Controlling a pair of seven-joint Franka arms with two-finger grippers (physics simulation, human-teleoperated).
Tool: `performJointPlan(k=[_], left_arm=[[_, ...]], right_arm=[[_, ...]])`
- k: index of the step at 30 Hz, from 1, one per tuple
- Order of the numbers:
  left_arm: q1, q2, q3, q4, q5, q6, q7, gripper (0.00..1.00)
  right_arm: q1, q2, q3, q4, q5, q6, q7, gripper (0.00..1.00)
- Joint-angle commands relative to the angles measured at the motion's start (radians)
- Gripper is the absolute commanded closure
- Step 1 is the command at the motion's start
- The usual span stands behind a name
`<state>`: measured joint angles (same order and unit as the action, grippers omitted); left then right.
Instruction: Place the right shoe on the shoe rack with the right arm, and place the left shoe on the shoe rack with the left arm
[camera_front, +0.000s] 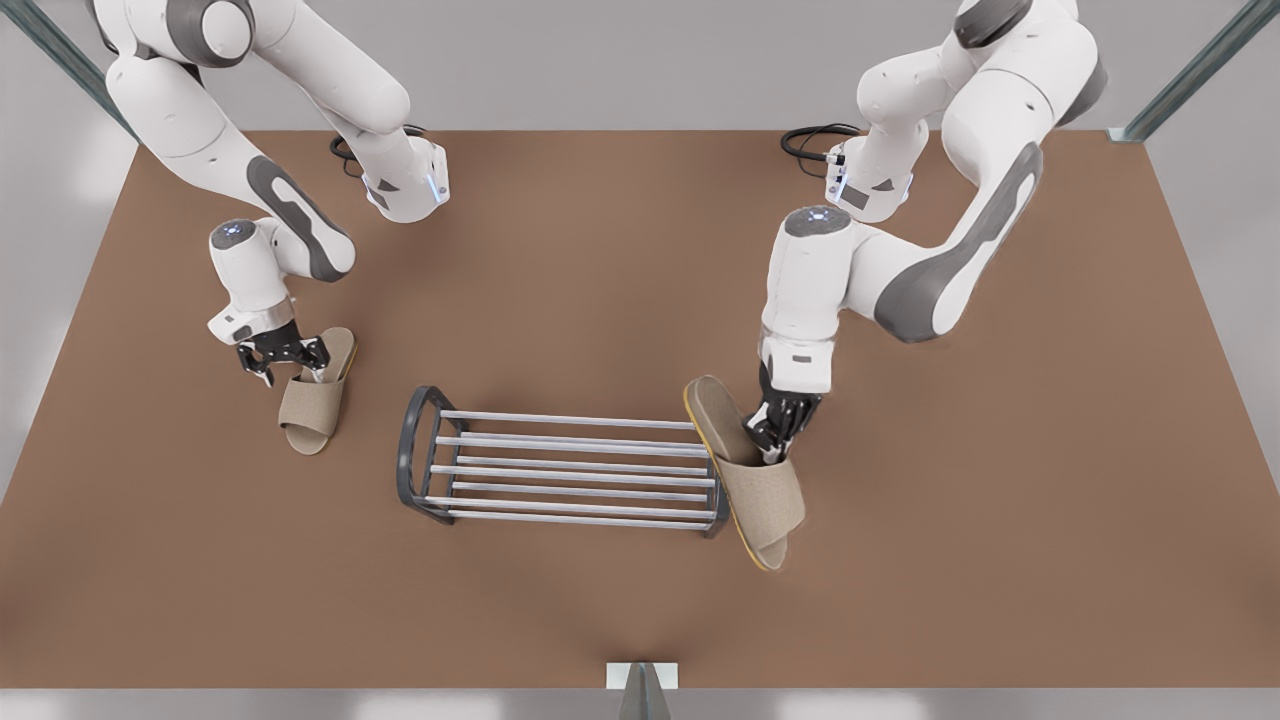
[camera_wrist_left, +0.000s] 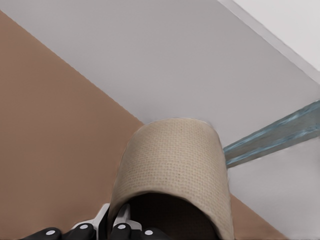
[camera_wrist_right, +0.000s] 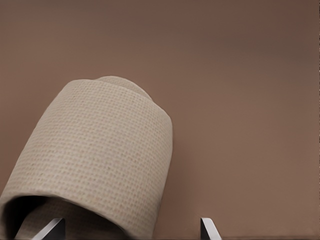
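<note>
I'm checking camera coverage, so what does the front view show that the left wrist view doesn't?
Front view adds: the shoe rack and the open right hand at the second slipper, which is tilted too. Left wrist view adds: a look into the dark opening under the held slipper's strap. Shared: the left hand shut on the held slipper, which is tilted, the brown table and a blue-grey frame post.

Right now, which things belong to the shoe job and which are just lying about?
Job: left shoe, shut in the left gripper; right shoe, at the open right gripper; shoe rack.
Lying about: black cables at the table's back edge.
</note>
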<state>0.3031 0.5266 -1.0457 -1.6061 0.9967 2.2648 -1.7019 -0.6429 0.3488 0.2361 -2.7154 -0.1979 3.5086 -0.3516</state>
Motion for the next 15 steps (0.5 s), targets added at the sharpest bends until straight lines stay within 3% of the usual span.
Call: performJointPlan(k=[1,4,8,10,15], left_arm=[[-0.03,0.001,-0.04,-0.001,-0.01,-0.08,0.265,0.74],[-0.156,0.012,-0.04,0.0,-0.003,-0.073,0.258,0.74],[-0.265,0.073,-0.016,-0.009,0.207,-0.068,0.266,0.74],[-0.328,0.081,0.058,-0.008,0.261,-0.068,0.28,0.73],[-0.328,0.124,0.113,-0.008,0.401,-0.064,0.324,0.73]], right_arm=[[-0.011,-0.001,0.0,0.0,0.0,-0.002,0.005,0.0],[-0.024,0.001,0.0,0.0,0.0,-0.002,0.0,0.0],[-0.031,0.015,0.0,0.025,0.0,-0.002,0.011,0.0],[-0.049,0.03,0.0,0.042,0.0,-0.002,0.016,0.0],[-0.113,0.062,0.002,0.063,0.003,-0.002,0.105,0.0]])
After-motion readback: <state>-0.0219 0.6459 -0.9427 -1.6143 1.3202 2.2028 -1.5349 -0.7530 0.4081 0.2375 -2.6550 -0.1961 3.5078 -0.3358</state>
